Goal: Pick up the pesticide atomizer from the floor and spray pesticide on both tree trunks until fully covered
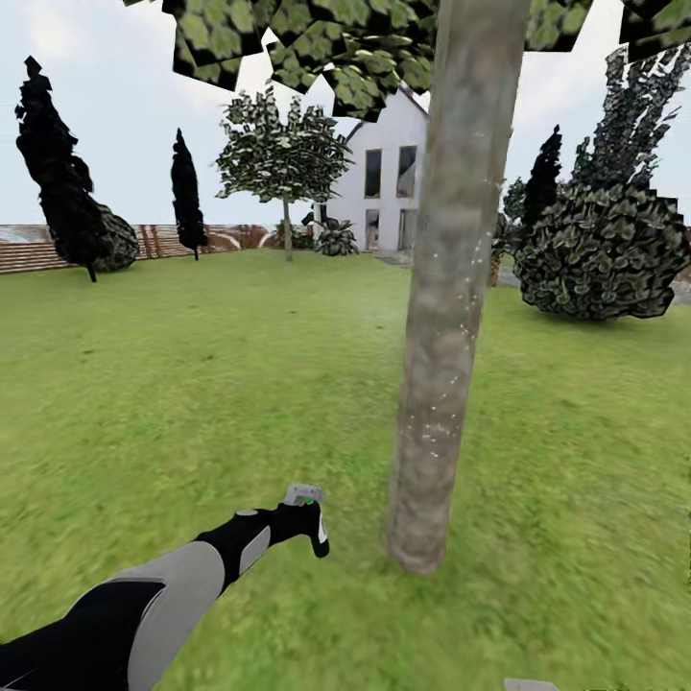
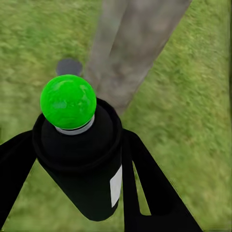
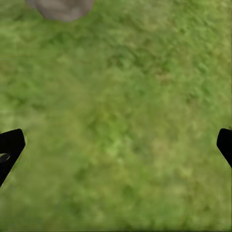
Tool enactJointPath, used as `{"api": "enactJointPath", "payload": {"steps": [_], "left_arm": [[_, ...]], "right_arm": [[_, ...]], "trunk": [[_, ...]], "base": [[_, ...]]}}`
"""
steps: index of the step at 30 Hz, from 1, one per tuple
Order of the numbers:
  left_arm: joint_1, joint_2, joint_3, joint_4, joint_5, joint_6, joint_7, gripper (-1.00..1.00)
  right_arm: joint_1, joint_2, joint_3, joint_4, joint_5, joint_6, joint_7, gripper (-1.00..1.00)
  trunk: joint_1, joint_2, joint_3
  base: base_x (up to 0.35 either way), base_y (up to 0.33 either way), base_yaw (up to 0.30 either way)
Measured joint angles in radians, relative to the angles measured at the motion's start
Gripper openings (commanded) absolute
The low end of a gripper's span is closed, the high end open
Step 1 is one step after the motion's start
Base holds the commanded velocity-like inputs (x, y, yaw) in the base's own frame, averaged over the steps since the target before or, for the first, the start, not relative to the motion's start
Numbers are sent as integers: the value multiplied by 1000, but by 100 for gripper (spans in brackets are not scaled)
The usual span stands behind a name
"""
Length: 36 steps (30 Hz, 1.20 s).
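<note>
Left wrist view: pesticide atomizer [image 2: 82,159] clamped between left hand [image 2: 77,193] fingers.

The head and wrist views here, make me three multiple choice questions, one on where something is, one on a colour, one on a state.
1. Where is the pesticide atomizer?
A. lying on the lawn
B. between the left gripper's fingers
C. in the right gripper

2. What colour is the dot on its head?
A. green
B. red
C. blue

3. How is the right gripper?
A. shut on the bottle
B. shut on nothing
C. open over grass

Answers: 1 B, the left wrist view shows the left gripper with black fingers on both sides of the bottle, near the tree trunk. 2 A, bright green there. 3 C, its fingertips sit wide apart over the lawn.
</note>
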Motion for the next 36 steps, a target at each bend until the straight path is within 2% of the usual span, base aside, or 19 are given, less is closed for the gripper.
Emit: {"api": "enactJointPath", "payload": {"steps": [11, 13, 15, 26, 36], "left_arm": [[1, -12, 0, 0, 0, -1, -1, -100], [1, -13, 1, 0, 0, -1, -1, -100], [1, -13, 0, -1, 0, -6, -2, -100], [1, -13, 0, -1, 0, -12, -2, -100], [1, -14, 0, -2, 1, -14, -2, -100]], "right_arm": [[0, 0, 0, 0, 0, 0, 0, 100], [0, 0, 1, 0, 0, 0, -1, 100], [0, 0, 0, 0, -1, 0, -1, 100], [0, 0, 0, 1, 0, -1, -1, 100], [0, -1, -1, 1, -1, -1, -1, 100]], "trunk": [[0, 0, 0], [5, 0, 0], [0, 0, 0], [0, 0, 0], [0, 0, 0]], "base": [[422, 691, -300], [240, 318, -300], [152, 298, -300], [22, 44, -300], [226, 44, -300]]}}
